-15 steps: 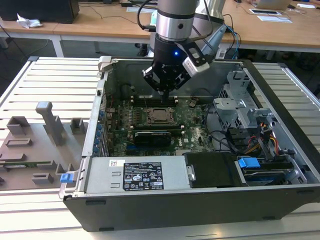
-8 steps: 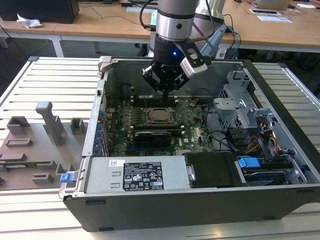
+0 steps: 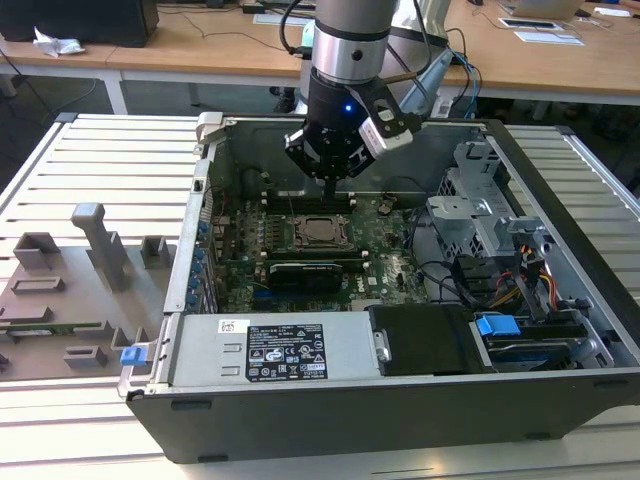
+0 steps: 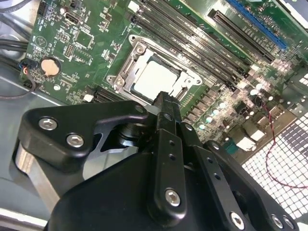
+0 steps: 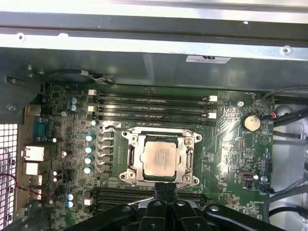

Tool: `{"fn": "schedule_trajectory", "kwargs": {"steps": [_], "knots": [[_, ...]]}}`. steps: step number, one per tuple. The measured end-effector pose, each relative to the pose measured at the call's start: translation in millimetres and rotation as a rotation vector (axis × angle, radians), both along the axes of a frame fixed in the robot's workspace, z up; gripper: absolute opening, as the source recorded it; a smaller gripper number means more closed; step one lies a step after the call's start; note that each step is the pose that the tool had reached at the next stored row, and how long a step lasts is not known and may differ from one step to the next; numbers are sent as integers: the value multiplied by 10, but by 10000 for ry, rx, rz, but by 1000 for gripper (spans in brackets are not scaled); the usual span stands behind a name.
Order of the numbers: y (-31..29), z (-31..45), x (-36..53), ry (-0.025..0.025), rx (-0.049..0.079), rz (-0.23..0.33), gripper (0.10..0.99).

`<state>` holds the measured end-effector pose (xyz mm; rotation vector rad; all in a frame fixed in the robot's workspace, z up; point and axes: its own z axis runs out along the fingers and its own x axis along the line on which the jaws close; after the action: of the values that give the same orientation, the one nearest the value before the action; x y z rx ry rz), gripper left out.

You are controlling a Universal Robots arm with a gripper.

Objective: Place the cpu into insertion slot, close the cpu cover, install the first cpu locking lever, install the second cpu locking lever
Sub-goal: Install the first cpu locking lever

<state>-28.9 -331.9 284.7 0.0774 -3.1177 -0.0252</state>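
Currently the black two-finger gripper (image 3: 328, 182) on the grey robot arm (image 3: 350, 40) is hanging low over the green motherboard (image 3: 395, 265) inside the open dark-grey computer case (image 3: 560, 200). Its fingertips (image 5: 160, 188) are sitting pressed together with no gap and nothing between them, so it is closed and empty. The small flat square cpu with the dull silver-grey metal top (image 5: 161, 158) is lying flat in the square black-framed insertion slot (image 5: 131, 157). The thin silver metal cpu cover with the large square window (image 5: 161, 136) is lying down flat over that slot, framing the chip top. Long black memory slots (image 5: 151, 103) are running along two opposite sides of the insertion slot. In both wrist views the closed fingertips are sitting at the slot's edge on one of those sides. Can't tell whether they are touching the cover's rim or hanging just off it. A round silver coin battery (image 5: 251, 122) is sitting on the board near the insertion slot, off one corner and apart from the cover. A silver box-shaped power supply with a white label (image 3: 270, 350) is lying in the case, well apart from the insertion slot on the side nearer the exterior camera. A grey moulded fixture tray (image 3: 60, 300) is sitting outside the case, well off to the exterior view's left of the insertion slot.
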Motion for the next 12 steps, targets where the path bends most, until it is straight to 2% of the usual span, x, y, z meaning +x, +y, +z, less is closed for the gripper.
{"fn": "schedule_trajectory", "kwargs": {"steps": [5,12], "knots": [[0,-2,-24,-1,1,-3,106],[0,-3,-144,0,-1,-4,106]]}}
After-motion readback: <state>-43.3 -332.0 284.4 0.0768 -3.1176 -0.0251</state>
